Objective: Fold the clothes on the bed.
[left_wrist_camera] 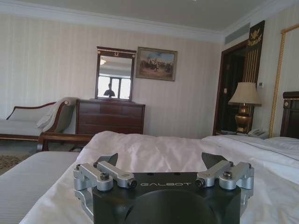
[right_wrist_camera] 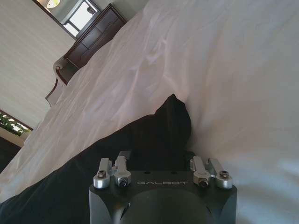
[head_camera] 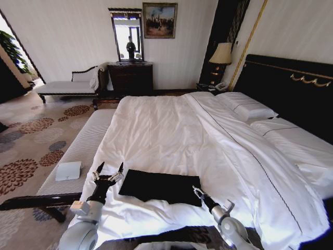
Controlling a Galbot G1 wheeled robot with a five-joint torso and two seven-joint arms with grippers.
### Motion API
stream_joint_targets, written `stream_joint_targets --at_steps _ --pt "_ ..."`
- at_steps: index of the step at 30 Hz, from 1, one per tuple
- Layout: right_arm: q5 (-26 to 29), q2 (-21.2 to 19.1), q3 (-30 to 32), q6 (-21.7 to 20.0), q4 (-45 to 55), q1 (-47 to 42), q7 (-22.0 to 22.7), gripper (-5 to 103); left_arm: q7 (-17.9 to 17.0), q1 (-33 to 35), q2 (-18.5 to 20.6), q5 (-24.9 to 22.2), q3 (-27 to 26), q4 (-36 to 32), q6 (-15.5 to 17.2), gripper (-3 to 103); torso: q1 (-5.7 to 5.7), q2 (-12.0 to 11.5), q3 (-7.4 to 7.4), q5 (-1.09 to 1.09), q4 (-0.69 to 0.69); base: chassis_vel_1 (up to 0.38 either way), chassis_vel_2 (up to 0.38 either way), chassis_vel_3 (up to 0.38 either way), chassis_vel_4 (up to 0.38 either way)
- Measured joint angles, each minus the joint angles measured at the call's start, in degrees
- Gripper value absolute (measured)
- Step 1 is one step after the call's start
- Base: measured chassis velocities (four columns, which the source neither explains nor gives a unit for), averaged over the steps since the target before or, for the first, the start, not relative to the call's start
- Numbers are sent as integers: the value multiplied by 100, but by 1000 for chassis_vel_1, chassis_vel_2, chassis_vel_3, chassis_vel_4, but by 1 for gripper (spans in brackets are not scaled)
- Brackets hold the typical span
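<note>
While the black T-shirt (head_camera: pixel 161 186) lies folded into a flat rectangle near the foot of the white bed (head_camera: pixel 171 130), your left gripper (head_camera: pixel 108 172) hovers spread wide and empty just beside its left edge; your right gripper (head_camera: pixel 196 191) sits at its right corner, finger spacing unclear.

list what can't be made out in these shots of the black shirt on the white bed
- Black soft fabric T-shirt: any chest lettering is hidden in the head view, folded into a dark rectangle.
- Right gripper: fingertips hidden in the right wrist view by its own black housing over the shirt.
- Large white-sheeted bed: its near edge is partly hidden by the arms in the head view.
- Left gripper: open beside the shirt.
</note>
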Motion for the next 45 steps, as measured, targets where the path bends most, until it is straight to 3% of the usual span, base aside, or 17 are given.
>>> stream_joint_targets --at_steps 1,2,6,8,15,33,45 --pt "0 2 -2 0 2 0 1 58 0 0 0 0 0 0 0 100 0 0 0 0 0 0 0 0 0" --pt "-2 16 -13 -1 24 -4 11 47 0 0 0 -1 0 2 0 100 0 0 0 0 0 0 0 0 0" --pt "-32 80 -21 -1 87 -50 24 36 0 -1 0 -3 0 3 0 100 0 0 0 0 0 0 0 0 0" --pt "-48 108 -21 3 117 -62 30 25 0 -1 0 -4 0 4 0 100 0 0 0 0 0 0 0 0 0" --pt "-229 191 -27 161 197 -67 112 6 0 -1 0 -4 0 4 0 100 0 0 0 0 0 0 0 0 0" --pt "-449 199 17 389 836 -186 313 5 0 -1 0 -4 0 5 1 100 0 0 0 -1 -1 0 0 0 0" --pt "-935 -385 136 612 1026 115 254 5 3 -1 0 -5 0 5 1 100 0 0 0 0 0 0 0 0 0"
